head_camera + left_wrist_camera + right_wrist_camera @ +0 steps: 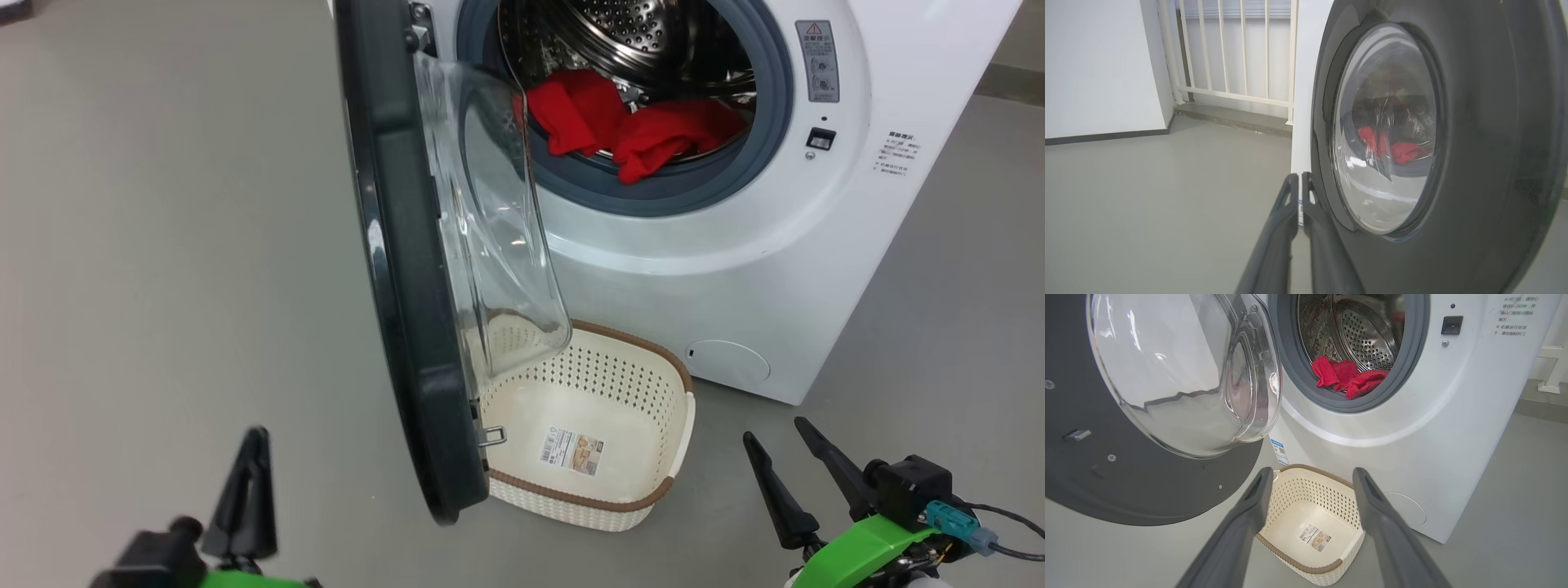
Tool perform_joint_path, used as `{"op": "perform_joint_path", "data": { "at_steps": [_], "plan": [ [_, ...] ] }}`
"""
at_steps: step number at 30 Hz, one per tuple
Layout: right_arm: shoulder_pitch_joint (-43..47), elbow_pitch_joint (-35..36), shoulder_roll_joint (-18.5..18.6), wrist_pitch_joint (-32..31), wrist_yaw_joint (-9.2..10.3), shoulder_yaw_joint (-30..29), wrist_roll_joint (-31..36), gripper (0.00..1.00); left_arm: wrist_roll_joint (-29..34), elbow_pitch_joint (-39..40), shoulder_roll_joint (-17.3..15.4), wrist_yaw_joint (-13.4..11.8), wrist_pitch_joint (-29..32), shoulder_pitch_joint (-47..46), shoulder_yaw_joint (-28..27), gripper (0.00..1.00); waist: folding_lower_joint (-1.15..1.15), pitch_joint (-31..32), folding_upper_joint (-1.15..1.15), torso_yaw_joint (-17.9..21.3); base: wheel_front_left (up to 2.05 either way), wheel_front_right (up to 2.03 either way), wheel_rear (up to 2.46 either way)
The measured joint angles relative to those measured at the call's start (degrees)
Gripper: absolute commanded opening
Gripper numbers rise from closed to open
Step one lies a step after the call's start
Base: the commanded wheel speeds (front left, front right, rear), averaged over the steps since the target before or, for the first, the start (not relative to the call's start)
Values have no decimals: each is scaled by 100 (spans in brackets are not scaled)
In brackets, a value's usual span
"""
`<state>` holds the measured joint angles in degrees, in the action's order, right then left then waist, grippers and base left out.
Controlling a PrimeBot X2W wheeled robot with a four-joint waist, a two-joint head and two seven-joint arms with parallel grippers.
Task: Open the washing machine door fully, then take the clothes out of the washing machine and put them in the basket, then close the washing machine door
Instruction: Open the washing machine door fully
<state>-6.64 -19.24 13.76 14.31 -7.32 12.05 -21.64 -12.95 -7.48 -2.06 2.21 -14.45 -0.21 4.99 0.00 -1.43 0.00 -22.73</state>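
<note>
Pinched narrow and empty, the left tool (1299, 179) sits beside the half-open black-rimmed round glass door (400, 245), likely to push it wider, while the right tool (1312, 477) gapes wide and red fabric clothes (620, 122) lie in the steel drum (653, 33).

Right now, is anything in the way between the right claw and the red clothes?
Nothing visible. The right gripper has an open line to the clothes; the door hangs off to the left and the basket sits low.

door (408, 327): hinged left of washer (735, 269), swung out toward near side
clothes (645, 135): inside washer, at its front
basket (604, 371): on floor (163, 245), before washer, partly under door
</note>
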Motion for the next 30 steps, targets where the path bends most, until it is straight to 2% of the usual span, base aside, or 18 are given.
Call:
{"op": "perform_joint_path", "data": {
  "at_steps": [9, 12, 15, 19, 23, 30],
  "plan": [
    [109, -2, -57, 0, -1, -24, 41, 100, -503, 1838, -1, -25, -9, -413, -73, 0, 0, 121, 0, -36, 0, 0, 0],
    [109, -1, -62, 0, -1, -54, 59, 100, -491, 2507, -8, -99, -12, -515, 230, 0, 0, 131, 0, -14, 0, 0, 0],
    [109, 3, -62, 0, -1, -84, 89, 100, -437, 2851, -10, -89, -35, -514, 756, 0, 0, 128, 0, 16, 0, 0, 0],
    [109, 11, -60, 0, -1, -104, 90, 100, -370, 2820, -13, 2, -35, -454, 1553, 0, 0, 113, 0, 52, 0, 0, 0],
    [109, 21, -60, 0, -1, -101, 91, 100, -452, 2373, -24, 7, -33, -337, 2104, 0, 0, 85, 0, 82, 0, 0, 0],
    [109, 23, -59, 0, -1, -52, 116, 100, -730, 1371, -62, 58, -33, -342, 2474, 0, 0, 18, 0, 122, 0, 0, 0]
  ]
}}
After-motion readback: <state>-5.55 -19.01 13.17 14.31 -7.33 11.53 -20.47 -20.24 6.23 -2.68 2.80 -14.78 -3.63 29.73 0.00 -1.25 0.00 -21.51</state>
